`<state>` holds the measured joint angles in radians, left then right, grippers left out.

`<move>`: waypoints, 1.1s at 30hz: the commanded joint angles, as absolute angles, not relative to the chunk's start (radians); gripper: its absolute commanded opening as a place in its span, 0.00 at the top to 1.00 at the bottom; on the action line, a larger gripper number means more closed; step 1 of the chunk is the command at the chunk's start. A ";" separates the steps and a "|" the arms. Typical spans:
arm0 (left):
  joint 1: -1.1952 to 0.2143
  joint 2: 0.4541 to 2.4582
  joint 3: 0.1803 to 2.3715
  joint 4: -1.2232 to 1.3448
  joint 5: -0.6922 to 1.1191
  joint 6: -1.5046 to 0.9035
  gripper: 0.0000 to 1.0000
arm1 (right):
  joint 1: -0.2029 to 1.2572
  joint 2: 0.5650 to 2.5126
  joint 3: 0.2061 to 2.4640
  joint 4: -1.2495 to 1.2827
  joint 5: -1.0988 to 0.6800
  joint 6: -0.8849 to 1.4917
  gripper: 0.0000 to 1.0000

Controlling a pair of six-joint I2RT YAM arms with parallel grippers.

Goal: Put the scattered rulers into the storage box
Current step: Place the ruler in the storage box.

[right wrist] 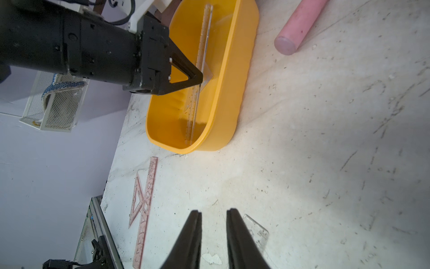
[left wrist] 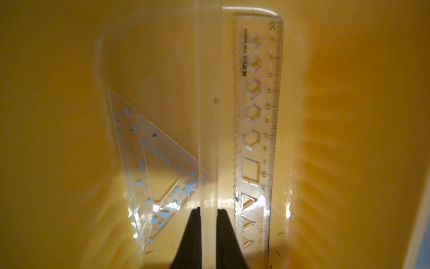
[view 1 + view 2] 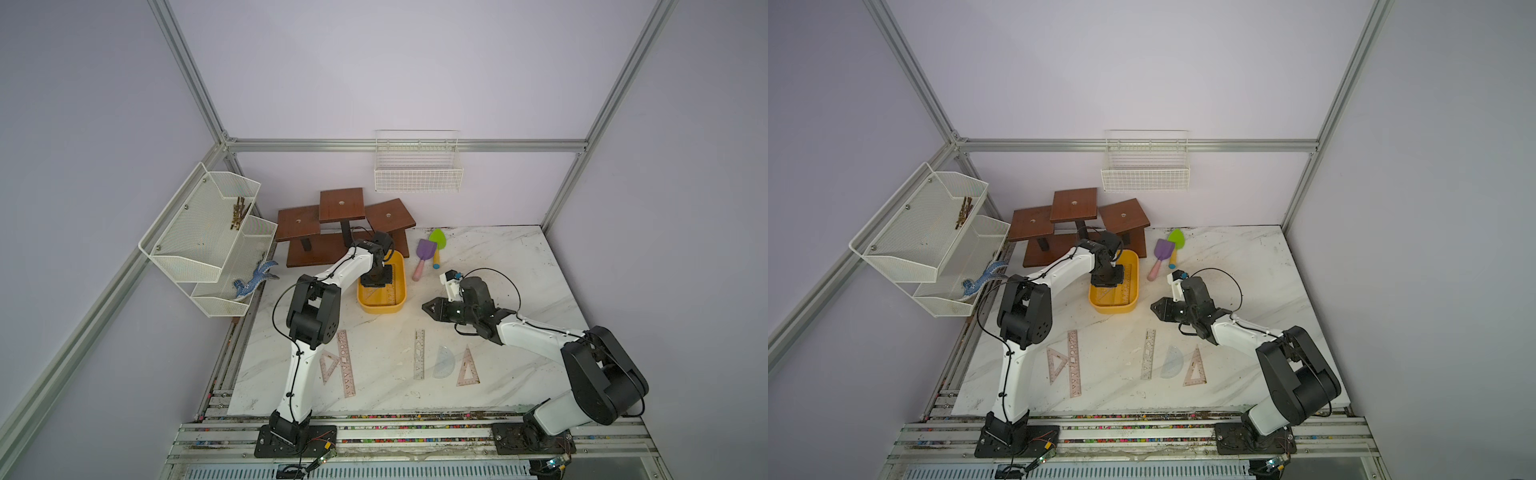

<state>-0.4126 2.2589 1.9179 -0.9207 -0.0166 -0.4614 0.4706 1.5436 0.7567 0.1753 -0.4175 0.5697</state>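
Observation:
The yellow storage box (image 3: 380, 309) (image 3: 1113, 309) sits mid-table. My left gripper (image 2: 208, 210) (image 1: 196, 76) reaches down into it, shut on a clear straight ruler (image 2: 208, 116) held on edge. On the box floor lie a clear set square (image 2: 149, 167) and a clear stencil ruler (image 2: 258, 130). My right gripper (image 1: 213, 212) (image 3: 428, 309) hovers open and empty to the right of the box. Near the front lie a pink long ruler (image 3: 347, 363), a pink set square (image 3: 330, 365), a clear ruler (image 3: 419, 354), a protractor (image 3: 444, 362) and another pink set square (image 3: 468, 368).
A purple toy shovel (image 3: 426, 253) and a green one (image 3: 437, 241) lie right of the box. A brown wooden stand (image 3: 345, 224) is behind it. A white mesh rack (image 3: 208, 237) hangs on the left and a wire basket (image 3: 417, 172) on the back wall.

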 commanded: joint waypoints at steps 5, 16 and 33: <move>-0.402 2.284 1.917 -0.879 0.009 -0.492 1.00 | 0.459 1.564 0.770 0.199 -0.429 0.558 0.74; -0.396 2.298 1.895 -0.879 0.029 -0.499 0.88 | 0.451 1.562 0.777 0.200 -0.451 0.552 0.74; -0.451 1.828 1.609 -0.736 0.255 -0.535 0.55 | 0.494 1.444 0.694 0.109 -0.438 0.547 0.68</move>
<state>-0.4191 2.0159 1.6722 -0.8230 0.1772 -0.5167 0.4679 1.4834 0.7258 0.1467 -0.4744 0.5587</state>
